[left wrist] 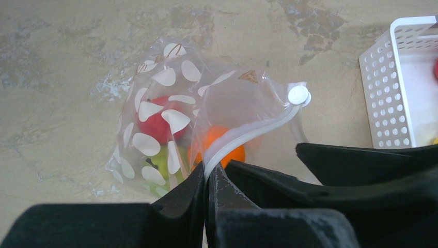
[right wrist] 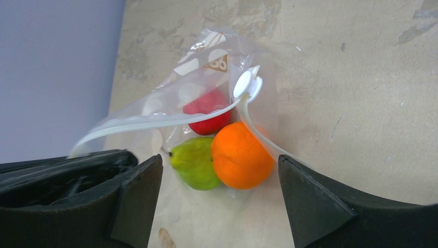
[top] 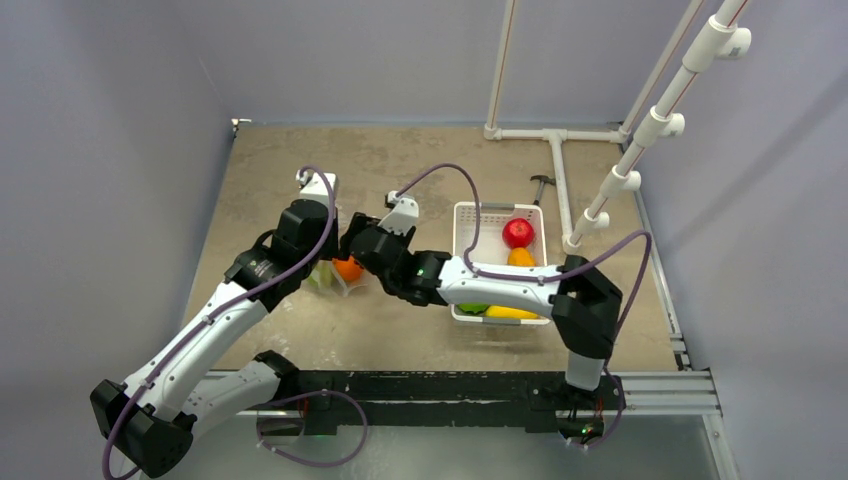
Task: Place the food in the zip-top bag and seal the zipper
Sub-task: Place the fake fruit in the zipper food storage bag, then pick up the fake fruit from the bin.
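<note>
Three fruits (right wrist: 243, 155) in zip-top bag (left wrist: 170, 72), left jaws clenched on zipper (left wrist: 248, 135), right jaws released

The left arm (top: 205, 335) rises from its base at the lower left of the top view and bends toward mid-frame. Its left claw (left wrist: 206, 173) points more sideways than down, jaws pressed tight together on the zipper (left wrist: 248, 132). The right arm (top: 500, 285) stands up at the lower right, then folds leftward, low and level, bringing the right claw (right wrist: 219, 165) just beside the left one. Its fingers (right wrist: 137, 199) are spread wide, gripping nothing.
</note>
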Robot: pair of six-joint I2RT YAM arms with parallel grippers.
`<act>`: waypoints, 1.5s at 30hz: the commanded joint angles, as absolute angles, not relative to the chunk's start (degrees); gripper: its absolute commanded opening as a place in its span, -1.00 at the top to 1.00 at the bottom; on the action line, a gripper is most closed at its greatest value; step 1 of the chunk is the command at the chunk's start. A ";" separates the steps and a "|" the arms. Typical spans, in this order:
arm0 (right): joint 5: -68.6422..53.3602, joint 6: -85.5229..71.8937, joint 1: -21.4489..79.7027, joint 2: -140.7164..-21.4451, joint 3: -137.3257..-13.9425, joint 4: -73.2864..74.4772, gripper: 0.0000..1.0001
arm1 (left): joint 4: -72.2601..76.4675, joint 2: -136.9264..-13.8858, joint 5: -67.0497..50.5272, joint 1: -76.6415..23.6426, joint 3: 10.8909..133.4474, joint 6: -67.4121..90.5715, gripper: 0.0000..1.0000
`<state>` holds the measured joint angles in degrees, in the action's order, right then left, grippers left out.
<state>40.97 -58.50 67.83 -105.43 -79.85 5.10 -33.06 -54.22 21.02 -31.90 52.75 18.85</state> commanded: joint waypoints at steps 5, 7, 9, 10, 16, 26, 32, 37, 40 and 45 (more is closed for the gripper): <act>40.01 -59.06 68.00 -95.23 -75.01 9.14 -0.58 | -31.13 -54.23 21.45 -31.90 52.85 18.37 1.00; 39.66 -59.24 67.94 -93.29 -74.21 11.67 -0.58 | -31.29 -54.22 21.53 -31.90 52.89 18.42 1.00; 39.78 -59.71 67.98 -91.73 -73.65 14.14 -0.58 | -31.25 -54.15 21.53 -31.87 52.95 18.43 1.00; 39.88 -59.76 67.97 -90.99 -73.39 15.33 -0.58 | -31.26 -54.14 21.49 -31.90 52.97 18.40 1.00; 41.29 -63.88 67.94 -86.89 -72.49 27.15 -0.57 | -31.27 -54.25 21.38 -31.89 52.95 18.46 1.00; 39.12 -74.27 67.79 -80.79 -67.42 46.12 -0.58 | -31.28 -54.08 21.27 -31.88 52.91 18.44 1.00; 34.67 -74.33 65.59 -75.55 -62.64 46.06 -0.56 | -31.22 -53.96 21.09 -31.89 52.93 18.38 1.00; 33.50 -74.21 61.93 -73.26 -59.50 46.09 -0.54 | -31.21 -53.84 20.96 -31.90 52.97 18.39 1.00; 33.94 -73.86 59.24 -72.95 -57.70 46.22 -0.54 | -31.16 -53.89 20.84 -31.90 52.93 18.40 1.00; 33.55 -74.12 56.96 -72.95 -55.16 46.32 -0.53 | -31.19 -53.72 20.70 -31.90 52.92 18.41 1.00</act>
<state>33.43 -72.51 58.06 -73.76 -56.71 45.25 -33.06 -54.37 20.99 -31.90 52.75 18.85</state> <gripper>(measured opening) 0.768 0.003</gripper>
